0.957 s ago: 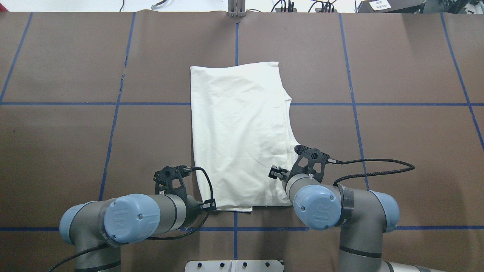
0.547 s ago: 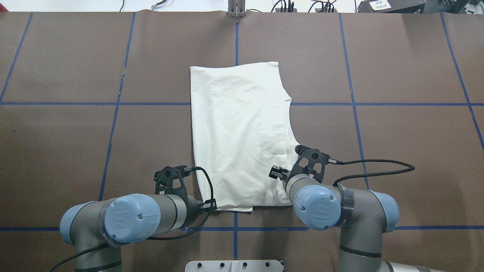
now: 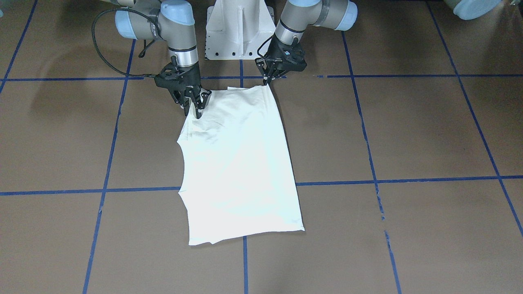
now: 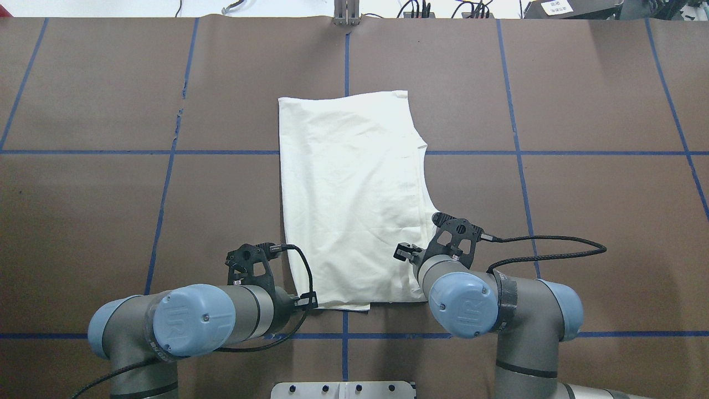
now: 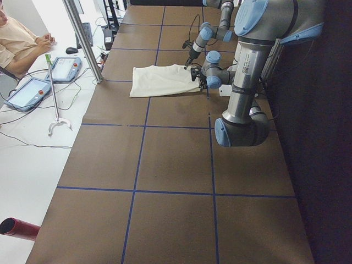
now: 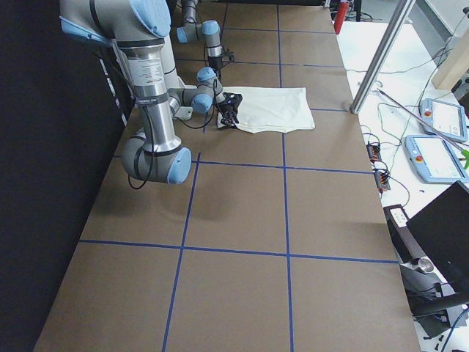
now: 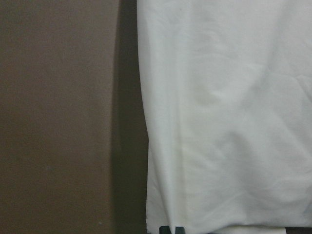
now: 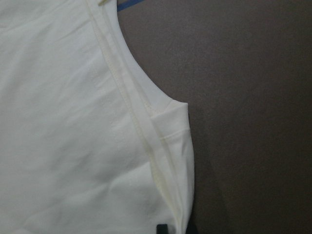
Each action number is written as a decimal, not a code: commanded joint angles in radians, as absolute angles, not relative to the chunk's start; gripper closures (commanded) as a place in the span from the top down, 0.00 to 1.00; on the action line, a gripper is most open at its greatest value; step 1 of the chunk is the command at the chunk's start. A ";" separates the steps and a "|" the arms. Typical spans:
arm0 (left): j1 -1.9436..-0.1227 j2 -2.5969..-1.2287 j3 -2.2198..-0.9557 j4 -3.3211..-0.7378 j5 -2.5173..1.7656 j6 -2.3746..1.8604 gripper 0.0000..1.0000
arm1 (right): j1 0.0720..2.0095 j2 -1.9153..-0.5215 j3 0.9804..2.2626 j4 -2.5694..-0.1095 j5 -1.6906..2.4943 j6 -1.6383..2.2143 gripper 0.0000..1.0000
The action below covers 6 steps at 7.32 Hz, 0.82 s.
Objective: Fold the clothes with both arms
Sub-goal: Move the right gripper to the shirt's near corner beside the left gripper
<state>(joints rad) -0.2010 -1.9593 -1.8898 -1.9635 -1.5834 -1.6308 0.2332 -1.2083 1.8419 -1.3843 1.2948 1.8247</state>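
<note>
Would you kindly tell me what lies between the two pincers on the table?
Only the shirt, along its edge nearest the robot, spans the stretch between the left pincer and the right pincer. Nothing else lies there, as the front-facing view shows.

Brown table [image 4: 111, 221], blue tape grid [image 4: 83, 152], white side bench [image 5: 22, 165], metal post [image 5: 81, 39]

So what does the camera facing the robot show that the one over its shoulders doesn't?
Only the facing camera shows the fingertips: the left gripper and right gripper sit at the shirt's end nearest the robot. Only the over-shoulder camera shows cables past the table's far edge; there the wrists hide the fingertips. Both show the plain cream shirt lying on the brown table.
</note>
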 commanded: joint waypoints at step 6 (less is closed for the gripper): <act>-0.207 -1.966 -2.322 -1.576 -1.685 -1.552 0.00 | 0.249 -1.335 2.246 -1.457 1.316 1.841 0.00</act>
